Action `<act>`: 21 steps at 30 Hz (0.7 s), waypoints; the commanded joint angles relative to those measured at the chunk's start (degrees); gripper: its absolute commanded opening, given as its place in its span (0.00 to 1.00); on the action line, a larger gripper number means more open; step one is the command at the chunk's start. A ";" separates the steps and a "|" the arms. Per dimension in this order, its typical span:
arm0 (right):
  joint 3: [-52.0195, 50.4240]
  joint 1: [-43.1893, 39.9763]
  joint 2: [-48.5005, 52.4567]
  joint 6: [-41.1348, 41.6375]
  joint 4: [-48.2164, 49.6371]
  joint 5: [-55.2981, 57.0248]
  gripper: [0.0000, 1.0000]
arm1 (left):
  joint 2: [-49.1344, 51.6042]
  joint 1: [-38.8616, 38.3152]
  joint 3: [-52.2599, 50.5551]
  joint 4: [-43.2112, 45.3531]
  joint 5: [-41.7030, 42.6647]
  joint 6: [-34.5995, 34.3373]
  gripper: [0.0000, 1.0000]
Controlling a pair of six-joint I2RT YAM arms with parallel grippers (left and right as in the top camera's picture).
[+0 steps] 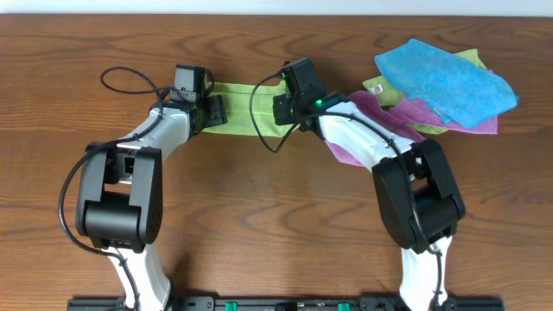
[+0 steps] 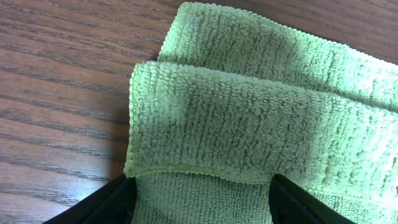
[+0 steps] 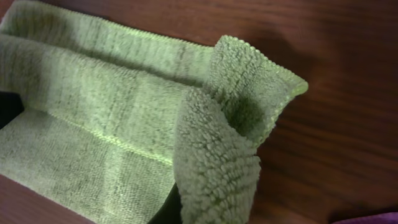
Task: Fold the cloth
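The lime-green cloth (image 1: 242, 108) lies at the back middle of the table as a strip with long layers folded over one another. At its left end my left gripper (image 1: 213, 111) is open, and its dark fingers (image 2: 115, 200) stand wide apart over the flat cloth (image 2: 249, 118), just in front of a folded edge. My right gripper (image 1: 282, 110) is at the strip's right end, shut on the cloth. In the right wrist view the pinched end of the cloth (image 3: 217, 162) rises bunched out of the gripper (image 3: 208, 208) while the rest lies flat to the left.
At the back right is a pile of other cloths: a blue cloth (image 1: 445, 78) on top, a paler yellow-green cloth with a white label (image 1: 378, 86) and a purple cloth (image 1: 389, 121) that reaches under my right arm. Black cables loop near both wrists.
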 commanded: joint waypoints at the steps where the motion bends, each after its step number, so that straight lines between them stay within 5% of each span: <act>1: 1.03 0.94 -1.64 -0.94 0.07 1.62 0.02 | 1.40 -0.02 0.07 -1.31 0.17 -0.02 0.70; 13: 6.32 0.98 -1.64 -1.05 -1.88 1.86 0.02 | 1.40 -0.02 0.07 -1.36 0.17 0.20 0.70; 16: 6.69 0.98 -1.64 -1.36 -2.03 2.27 0.02 | 1.27 -0.02 0.09 -2.19 0.31 0.00 0.85; 21: 6.69 1.05 -1.64 -1.62 -3.06 2.75 0.01 | 0.13 -0.02 0.09 -4.59 0.33 -0.24 0.89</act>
